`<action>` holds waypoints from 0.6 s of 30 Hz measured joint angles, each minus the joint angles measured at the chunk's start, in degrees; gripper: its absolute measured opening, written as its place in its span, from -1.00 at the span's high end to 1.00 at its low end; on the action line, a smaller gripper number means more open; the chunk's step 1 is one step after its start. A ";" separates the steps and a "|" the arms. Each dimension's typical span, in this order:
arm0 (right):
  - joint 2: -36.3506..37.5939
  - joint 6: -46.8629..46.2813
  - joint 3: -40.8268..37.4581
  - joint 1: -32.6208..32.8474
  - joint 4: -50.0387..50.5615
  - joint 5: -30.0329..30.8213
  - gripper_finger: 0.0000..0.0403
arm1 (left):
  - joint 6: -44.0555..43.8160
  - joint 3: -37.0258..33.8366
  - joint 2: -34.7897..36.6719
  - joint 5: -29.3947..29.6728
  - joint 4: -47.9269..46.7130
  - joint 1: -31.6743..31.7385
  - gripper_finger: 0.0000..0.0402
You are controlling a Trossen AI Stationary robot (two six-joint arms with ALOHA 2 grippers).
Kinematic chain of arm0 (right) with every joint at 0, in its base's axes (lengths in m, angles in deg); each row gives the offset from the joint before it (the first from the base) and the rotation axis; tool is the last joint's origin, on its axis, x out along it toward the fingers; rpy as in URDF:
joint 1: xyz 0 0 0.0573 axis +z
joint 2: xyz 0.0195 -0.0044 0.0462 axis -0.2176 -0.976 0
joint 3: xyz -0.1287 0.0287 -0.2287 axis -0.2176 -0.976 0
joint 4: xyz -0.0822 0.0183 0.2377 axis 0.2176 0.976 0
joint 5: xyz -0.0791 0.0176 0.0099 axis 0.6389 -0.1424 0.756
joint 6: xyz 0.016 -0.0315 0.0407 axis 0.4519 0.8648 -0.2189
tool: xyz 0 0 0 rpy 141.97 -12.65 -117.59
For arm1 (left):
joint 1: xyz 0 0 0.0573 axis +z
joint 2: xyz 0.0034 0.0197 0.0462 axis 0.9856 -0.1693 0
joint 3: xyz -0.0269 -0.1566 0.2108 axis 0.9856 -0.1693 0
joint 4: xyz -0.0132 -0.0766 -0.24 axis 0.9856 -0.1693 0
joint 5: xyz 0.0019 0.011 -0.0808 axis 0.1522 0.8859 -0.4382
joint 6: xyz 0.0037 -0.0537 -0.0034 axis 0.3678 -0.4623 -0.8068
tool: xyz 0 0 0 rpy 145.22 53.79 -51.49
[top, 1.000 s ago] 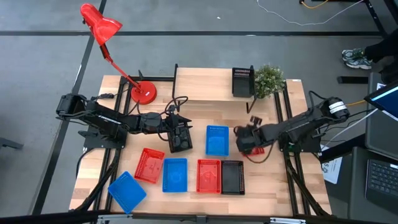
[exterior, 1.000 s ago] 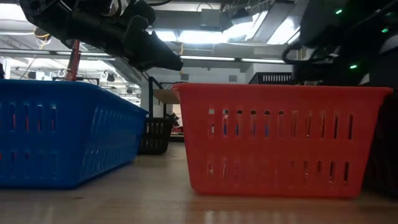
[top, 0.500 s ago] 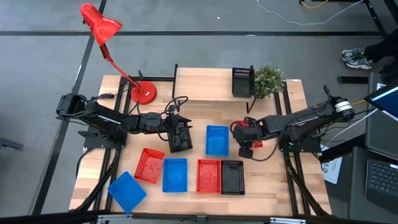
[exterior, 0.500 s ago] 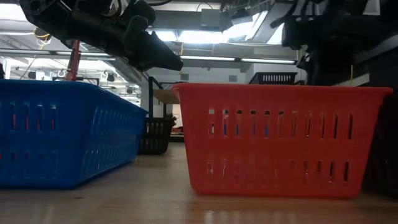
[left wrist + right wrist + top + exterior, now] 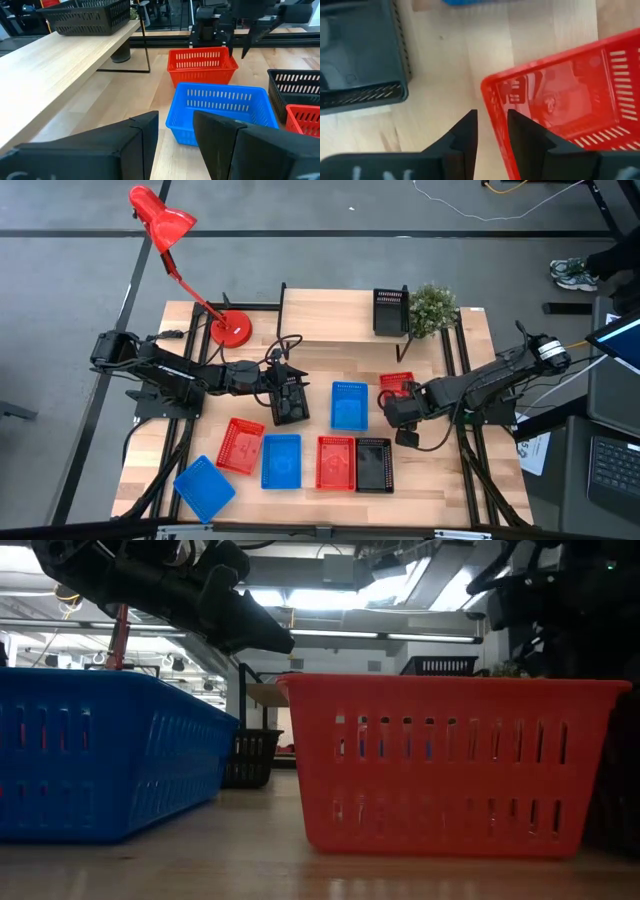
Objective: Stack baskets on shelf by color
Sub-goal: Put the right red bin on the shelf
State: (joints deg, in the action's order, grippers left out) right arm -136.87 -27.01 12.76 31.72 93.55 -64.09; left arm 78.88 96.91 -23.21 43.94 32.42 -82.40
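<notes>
Nearest, front row: a blue basket [image 5: 204, 487] at the corner, then red [image 5: 240, 445], blue [image 5: 281, 460], red [image 5: 336, 462] and black [image 5: 373, 464] baskets.
Middle: another blue basket [image 5: 349, 404] on the table.
Left gripper [image 5: 290, 402]: jaws part open, above a black basket [image 5: 289, 410]; empty.
Right gripper [image 5: 399, 408]: jaws slightly apart, empty, beside a red basket [image 5: 397, 383] set down.
Far: shelf [image 5: 340, 328] carrying one black basket [image 5: 390, 311].

Baskets [image 5: 339, 462] before shelf [image 5: 340, 356]
</notes>
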 joint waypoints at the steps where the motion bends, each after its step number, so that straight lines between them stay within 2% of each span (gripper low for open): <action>1: -0.01 -0.01 -0.02 0.03 0.57 -0.07 0.47 | -0.06 0.00 0.00 0.00 0.00 -0.02 0.42; 5: -0.01 0.07 -0.04 0.68 3.51 -0.52 0.47 | -0.13 0.00 0.00 0.00 0.00 -0.02 0.42; 9: -0.01 0.22 -0.03 0.99 3.60 1.85 0.47 | 0.07 0.00 0.00 0.00 0.01 0.00 0.42; 18: -0.01 -0.03 -0.05 0.99 3.52 1.44 0.47 | 0.09 0.00 0.00 0.00 0.00 0.00 0.42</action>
State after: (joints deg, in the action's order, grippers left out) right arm -136.88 -27.04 12.71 32.71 97.07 -62.65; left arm 78.96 96.91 -23.21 43.94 32.42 -82.40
